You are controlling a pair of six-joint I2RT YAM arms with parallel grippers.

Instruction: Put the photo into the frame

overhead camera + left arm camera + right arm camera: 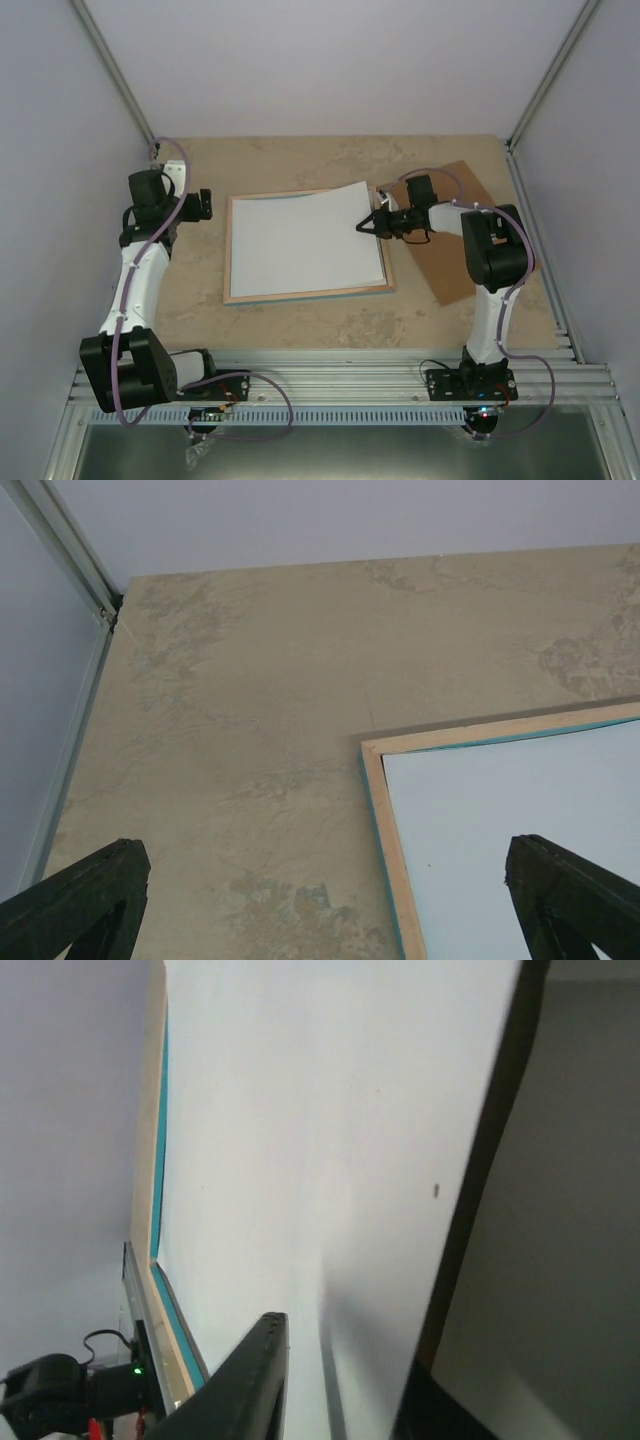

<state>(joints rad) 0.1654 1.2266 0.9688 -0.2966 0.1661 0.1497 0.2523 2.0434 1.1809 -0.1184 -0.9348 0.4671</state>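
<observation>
The frame point(228, 262) lies face down mid-table, its pale wooden back edges up and a turquoise lip showing; its corner shows in the left wrist view point(385, 820). A white sheet point(305, 240), the photo with its blank back up, covers the frame, and its far right corner is raised past the rim. No sunflower print shows. My right gripper point(360, 227) is partly open at the sheet's right edge; one finger point(265, 1370) lies on the sheet point(330, 1110), the other is hidden behind it. My left gripper point(205, 205) is open and empty, by the frame's far left corner point(325, 880).
A flat brown backing panel point(455, 265) lies right of the frame, under my right arm. White enclosure walls with metal posts point(70, 550) bound the table on three sides. I cannot tell a separate mat from the white surface point(520, 800) inside the frame.
</observation>
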